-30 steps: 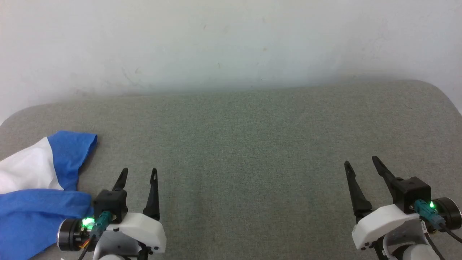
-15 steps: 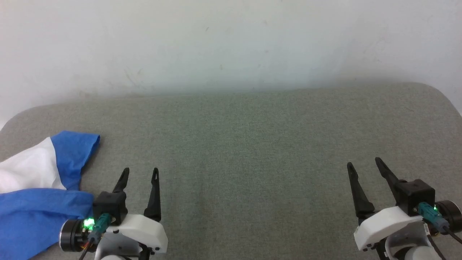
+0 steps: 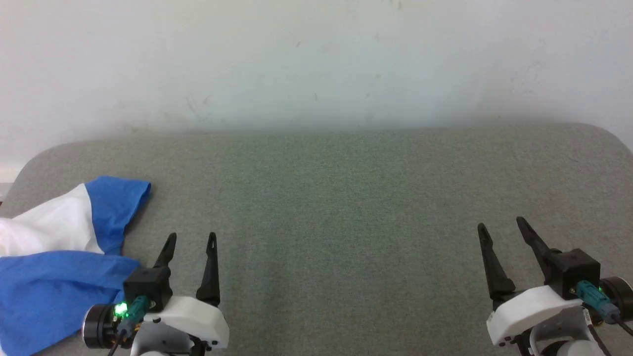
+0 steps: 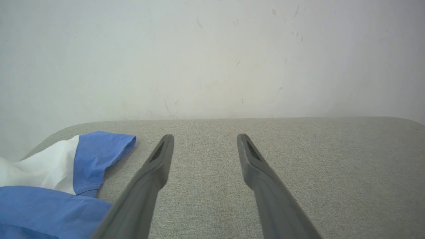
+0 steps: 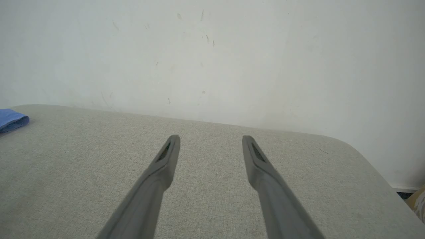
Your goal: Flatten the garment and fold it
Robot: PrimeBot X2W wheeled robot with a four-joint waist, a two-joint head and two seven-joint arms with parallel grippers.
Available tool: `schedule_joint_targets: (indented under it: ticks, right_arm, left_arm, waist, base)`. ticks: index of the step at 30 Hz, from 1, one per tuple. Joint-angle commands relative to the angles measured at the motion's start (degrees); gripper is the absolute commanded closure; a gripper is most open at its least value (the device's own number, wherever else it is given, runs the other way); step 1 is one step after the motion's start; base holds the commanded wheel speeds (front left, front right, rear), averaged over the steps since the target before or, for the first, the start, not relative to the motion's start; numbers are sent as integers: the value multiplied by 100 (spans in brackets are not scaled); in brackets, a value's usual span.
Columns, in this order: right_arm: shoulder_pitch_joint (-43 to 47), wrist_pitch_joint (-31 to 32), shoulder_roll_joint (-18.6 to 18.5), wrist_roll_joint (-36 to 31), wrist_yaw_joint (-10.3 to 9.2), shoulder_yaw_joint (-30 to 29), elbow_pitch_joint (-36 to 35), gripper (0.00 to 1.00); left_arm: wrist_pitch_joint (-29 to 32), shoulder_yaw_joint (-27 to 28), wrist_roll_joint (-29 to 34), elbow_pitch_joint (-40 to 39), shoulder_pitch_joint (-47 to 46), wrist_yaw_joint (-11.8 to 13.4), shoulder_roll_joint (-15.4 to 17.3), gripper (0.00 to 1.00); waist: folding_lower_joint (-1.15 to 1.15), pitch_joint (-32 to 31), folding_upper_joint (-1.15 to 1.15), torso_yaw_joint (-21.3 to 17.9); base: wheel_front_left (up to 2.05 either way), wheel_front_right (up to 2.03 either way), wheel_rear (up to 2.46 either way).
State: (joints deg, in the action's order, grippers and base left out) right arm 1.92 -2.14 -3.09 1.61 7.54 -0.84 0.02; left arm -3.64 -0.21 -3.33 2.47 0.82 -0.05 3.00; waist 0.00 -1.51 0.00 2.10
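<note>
Left gripper (image 3: 192, 235): lower left of the head view, two dark fingers spread wide with nothing between them, pointing away over the grey padded surface (image 3: 346, 222). Right gripper (image 3: 500, 222): lower right, fingers likewise parted and empty, well apart from the left one. Garment (image 3: 54, 287): crumpled at the surface's left edge, just beside the left gripper's wrist and clear of its fingertips; blue fold nearest, white panel behind it, blue sleeve end farthest. Wall (image 3: 316, 59): pale, faintly scuffed, rising behind the surface's rounded far edge.
</note>
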Motion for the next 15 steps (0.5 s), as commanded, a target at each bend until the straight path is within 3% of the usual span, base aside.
schedule_joint_targets:
  ticks: [1,15]
  right_arm:
    - [77,-41,6,28,-2,-5,-33,0]
    - [57,-133,8,53,-2,55,-36,0]
  left_arm:
    - [-58,8,-56,32,53,-56,-3,0]
    - [-226,105,-200,76,33,-66,-4,0]
  waist:
    - [0,-10,0,47]
    - [0,12,0,515]
  base:
    - [0,0,0]
    - [0,0,0]
